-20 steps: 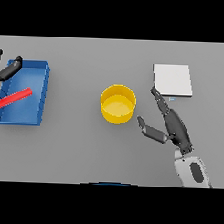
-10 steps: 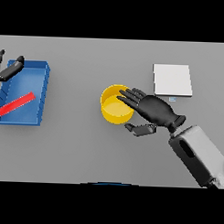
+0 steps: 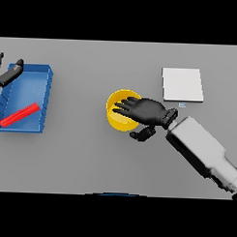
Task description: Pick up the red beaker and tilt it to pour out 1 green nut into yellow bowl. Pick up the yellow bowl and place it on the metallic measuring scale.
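So the right hand (image 3: 146, 111) is hovering over the yellow bowl (image 3: 121, 116), fingers spread and gripping nothing. I'd guess it's setting up the pickup: curl around the rim, then lift toward the scale (image 3: 182, 84) just right of the bowl.

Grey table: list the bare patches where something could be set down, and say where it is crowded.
Bare: the grey table between the blue rectangular tray and the round yellow bowl, the whole near strip, and the far strip beyond the bowl. Crowded: the right hand covers the bowl beside the white square scale; the left hand sits at the tray's far corner.
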### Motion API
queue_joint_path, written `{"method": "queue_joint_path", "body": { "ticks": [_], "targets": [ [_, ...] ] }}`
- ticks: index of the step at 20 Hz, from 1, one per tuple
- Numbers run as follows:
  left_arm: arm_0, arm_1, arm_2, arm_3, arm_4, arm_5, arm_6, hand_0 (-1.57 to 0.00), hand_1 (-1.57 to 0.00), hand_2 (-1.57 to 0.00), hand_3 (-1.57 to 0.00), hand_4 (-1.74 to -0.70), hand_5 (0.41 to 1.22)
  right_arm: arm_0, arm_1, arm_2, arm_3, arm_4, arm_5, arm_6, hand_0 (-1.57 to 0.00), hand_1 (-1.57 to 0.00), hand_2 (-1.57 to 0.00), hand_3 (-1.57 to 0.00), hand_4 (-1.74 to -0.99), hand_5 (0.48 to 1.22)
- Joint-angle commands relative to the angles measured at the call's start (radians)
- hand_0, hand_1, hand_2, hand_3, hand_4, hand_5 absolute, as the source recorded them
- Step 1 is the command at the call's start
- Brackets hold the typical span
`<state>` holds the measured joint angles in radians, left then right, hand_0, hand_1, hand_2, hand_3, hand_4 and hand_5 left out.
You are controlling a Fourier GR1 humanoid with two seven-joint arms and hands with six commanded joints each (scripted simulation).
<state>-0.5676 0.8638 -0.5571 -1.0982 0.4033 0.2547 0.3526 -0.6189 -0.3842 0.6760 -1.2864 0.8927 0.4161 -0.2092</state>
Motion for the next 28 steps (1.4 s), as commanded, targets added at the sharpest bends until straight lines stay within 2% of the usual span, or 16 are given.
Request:
{"method": "queue_joint_path", "body": {
  "ticks": [1,4,7,9,11,13,14,15,16,17,18,20,21,24,26,28],
  "targets": [
    [0.000,-0.002,0.001,0.008,0.000,0.000,-0.001,0.00,0.00,0.00,0.00,-0.72,0.688,-0.010,0.004,0.006,0.028,0.006,0.007,0.006,0.00,0.00,0.00,0.00,-1.231,0.703],
    [-0.003,-0.007,0.001,0.021,-0.001,-0.004,-0.003,0.00,0.00,0.00,0.00,-0.72,0.688,-0.047,0.016,0.037,0.087,0.029,0.014,-0.013,0.00,0.00,0.00,0.00,-1.259,0.714],
    [0.017,0.013,0.008,-0.012,0.008,-0.001,-0.016,0.00,0.00,0.00,0.00,-0.72,0.684,-0.086,0.038,0.053,0.129,0.034,0.053,-0.003,0.00,0.00,0.00,0.00,-1.275,0.735],
    [0.020,0.021,0.009,-0.028,0.013,-0.003,-0.011,0.00,0.00,0.00,0.00,-0.72,0.688,-0.088,0.037,0.060,0.127,0.033,0.073,-0.005,0.00,0.00,0.00,0.00,-1.290,0.746],
    [0.037,0.023,0.012,-0.032,0.018,0.000,-0.023,0.00,0.00,0.00,0.00,-0.72,0.686,-0.082,0.055,0.052,0.132,0.022,0.080,0.013,0.00,0.00,0.00,0.00,-1.305,0.763],
    [0.025,0.023,0.010,-0.026,0.013,-0.001,-0.016,0.00,0.00,0.00,0.00,-0.71,0.686,-0.108,0.084,0.035,0.165,0.014,0.096,0.058,0.00,-0.02,-0.02,-0.04,-1.336,0.810],
    [0.023,0.016,0.010,-0.018,0.015,-0.005,-0.020,0.00,0.00,0.00,0.00,-0.71,0.689,-0.095,0.083,0.041,0.159,0.015,0.100,0.059,-0.11,-0.10,-0.09,-0.10,-1.360,0.842],
    [0.022,0.013,0.011,-0.009,0.013,-0.001,-0.017,0.00,0.00,0.00,0.00,-0.71,0.691,-0.093,0.072,0.043,0.155,0.019,0.100,0.053,-0.29,-0.24,-0.18,-0.17,-1.387,0.873],
    [0.026,0.017,0.012,-0.014,0.014,-0.004,-0.026,0.00,0.00,0.00,0.00,-0.72,0.692,-0.088,0.067,0.052,0.154,0.025,0.092,0.034,-0.54,-0.47,-0.31,-0.26,-1.420,0.943],
    [0.019,0.014,0.013,-0.012,0.013,-0.003,-0.027,0.00,0.00,0.00,0.00,-0.72,0.692,-0.091,0.061,0.056,0.155,0.026,0.089,0.012,-0.75,-0.69,-0.48,-0.35,-1.454,0.999],
    [0.016,0.017,0.012,-0.008,0.012,-0.009,-0.026,0.00,0.00,0.00,0.00,-0.72,0.692,-0.091,0.071,0.054,0.154,0.021,0.097,0.026,-0.91,-0.87,-0.69,-0.46,-1.512,1.043],
    [0.026,0.020,0.009,-0.030,0.011,0.002,-0.027,0.00,0.00,0.00,0.00,-0.72,0.696,-0.092,0.064,0.054,0.157,0.013,0.093,-0.007,-1.15,-1.12,-1.01,-0.72,-1.586,1.107],
    [0.036,0.023,0.014,-0.033,0.018,0.000,-0.036,0.00,0.00,0.00,0.00,-0.72,0.696,-0.092,0.067,0.054,0.158,0.012,0.087,-0.005,-1.23,-1.21,-1.12,-0.83,-1.614,1.130],
    [0.031,0.028,0.013,-0.042,0.020,-0.002,-0.022,0.00,0.00,0.00,0.00,-0.72,0.694,-0.095,0.060,0.066,0.157,0.017,0.064,-0.015,-1.40,-1.39,-1.22,-1.12,-1.676,1.174],
    [0.031,0.027,0.012,-0.028,0.017,-0.008,-0.025,0.00,0.00,0.00,0.00,-0.72,0.697,-0.101,0.055,0.059,0.163,0.014,0.046,-0.031,-1.46,-1.45,-1.26,-1.22,-1.699,1.191],
    [0.032,0.022,0.010,-0.024,0.012,-0.003,-0.034,0.00,0.00,0.00,0.00,-0.72,0.695,-0.095,0.065,0.052,0.151,0.010,0.049,0.009,-1.50,-1.50,-1.31,-1.25,-1.714,1.202]
  ]
}}
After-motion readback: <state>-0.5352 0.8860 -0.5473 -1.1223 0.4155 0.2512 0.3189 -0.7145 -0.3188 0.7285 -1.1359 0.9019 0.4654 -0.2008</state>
